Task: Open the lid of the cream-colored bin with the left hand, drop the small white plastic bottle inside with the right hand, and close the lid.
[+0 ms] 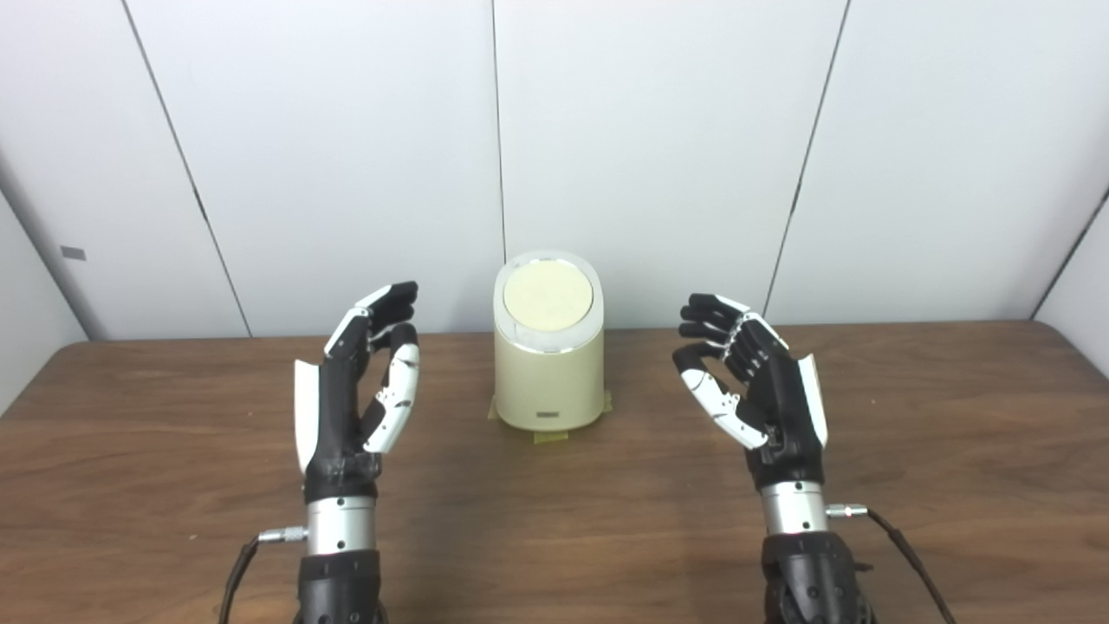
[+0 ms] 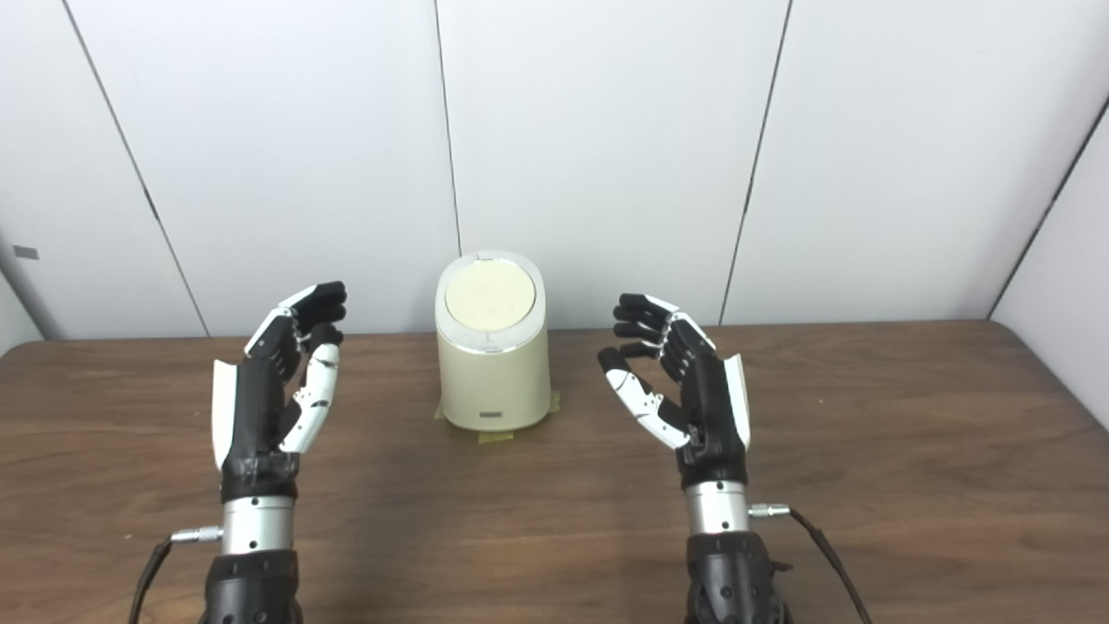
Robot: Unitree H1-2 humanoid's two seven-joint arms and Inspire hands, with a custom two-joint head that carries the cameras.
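The cream-colored bin [image 1: 548,364] stands upright near the far edge of the worktop [image 1: 910,485], about midway between its left and right edges, with strips of tape [image 1: 549,436] showing at its base. Its lid [image 1: 548,296] is round, flat and shut, seated inside a bright rim. The small white plastic bottle is not visible in either view.

The left hand [image 1: 355,381] is raised above the worktop to the left of the bin, palm facing inward, fingers drawn together and holding nothing. The right hand [image 1: 755,381] mirrors it on the right side, fingers apart and lightly curled, also empty. Neither hand touches the bin.

Handling assessment: the bin appears to be rigid, smooth-walled plastic, probably light; the tape suggests it is fixed down so that it will not slide when pushed. The lid offers no knob or handle. It likely opens by pressing on its surface, or at the small dark tab [image 1: 550,417] low on the front wall; which one cannot be determined. Contact should be made from directly above.
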